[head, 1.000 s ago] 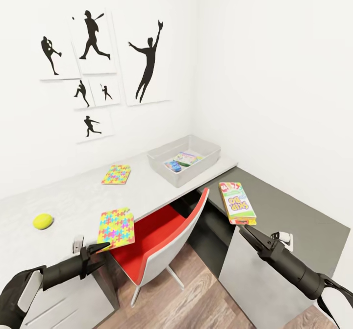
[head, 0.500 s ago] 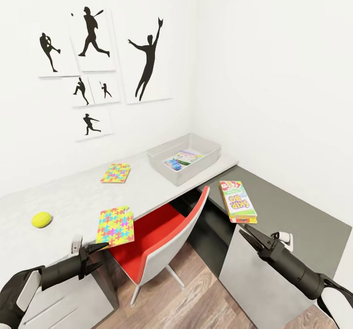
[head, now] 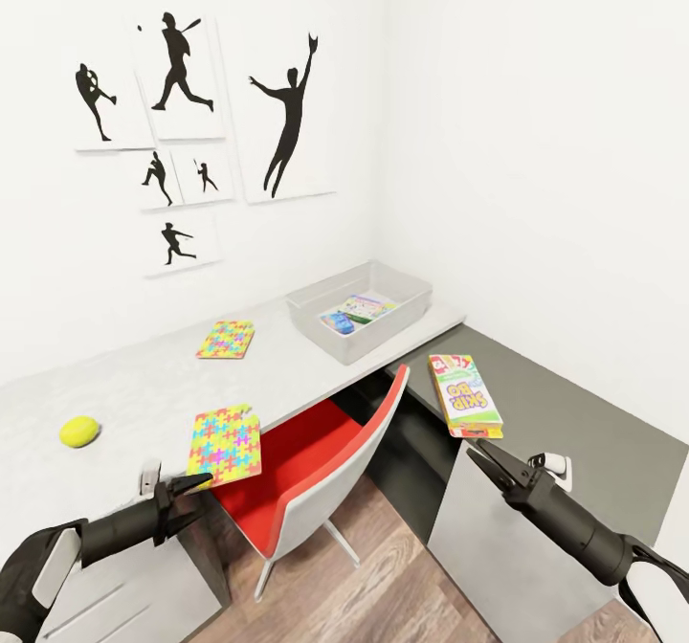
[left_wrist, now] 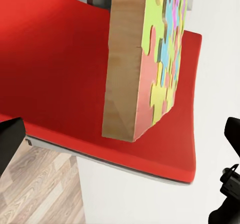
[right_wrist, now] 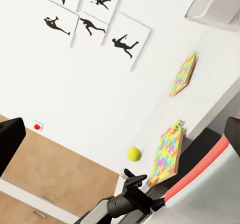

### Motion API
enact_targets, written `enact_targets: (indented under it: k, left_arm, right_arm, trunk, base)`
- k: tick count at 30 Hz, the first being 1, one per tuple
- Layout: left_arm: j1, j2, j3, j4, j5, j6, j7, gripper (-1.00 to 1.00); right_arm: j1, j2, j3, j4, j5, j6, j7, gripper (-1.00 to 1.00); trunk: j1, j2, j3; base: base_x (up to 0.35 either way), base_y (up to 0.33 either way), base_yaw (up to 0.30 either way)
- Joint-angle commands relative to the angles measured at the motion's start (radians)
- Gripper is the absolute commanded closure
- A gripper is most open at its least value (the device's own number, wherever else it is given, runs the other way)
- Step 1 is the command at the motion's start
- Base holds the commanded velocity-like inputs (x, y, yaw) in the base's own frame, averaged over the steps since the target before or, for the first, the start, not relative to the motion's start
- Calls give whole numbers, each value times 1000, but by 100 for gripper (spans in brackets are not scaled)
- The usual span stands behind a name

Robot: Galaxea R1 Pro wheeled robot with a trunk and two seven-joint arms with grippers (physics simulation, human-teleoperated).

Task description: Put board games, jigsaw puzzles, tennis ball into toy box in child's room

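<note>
White corner desk (head: 144,385), silhouette prints (head: 287,117) above. My left gripper (head: 196,486) is open and empty, short of a puzzle (head: 227,444); my right gripper (head: 472,444) is open and empty, short of a card game box (head: 463,394). Toy box (head: 413,291), second puzzle (head: 227,340), tennis ball (head: 79,431) rest on the desk; red chair (head: 330,452) below.

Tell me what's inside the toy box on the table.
The toy box holds what look like two flat colourful boxes, probably board games, lying on its floor. The near wall hides the front strip of the floor.

Red chair (head: 330,452) blocks the gap below the toy box (head: 362,310).
</note>
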Motion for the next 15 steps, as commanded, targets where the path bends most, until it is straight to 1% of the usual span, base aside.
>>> enact_targets:
  k: [1, 6, 15]
  left_arm:
    - [-1, 0, 2, 0, -4, 3, -5, -100]
    - [-1, 0, 2, -2, -4, 3, -6, -100]
    - [-1, -1, 2, -3, -4, 3, -6, -100]
  right_arm:
    - [-1, 0, -1, 0, -5, 7, 0, -100]
    - [-1, 2, -1, 0, -5, 7, -1, -100]
    - [-1, 4, -1, 0, -5, 6, -2, -100]
  trunk:
    - [0, -1, -1]
    - [0, -1, -1]
    - [0, -1, -1]
  base:
    - [148, 0, 0]
    - [83, 0, 0]
    - [11, 0, 0]
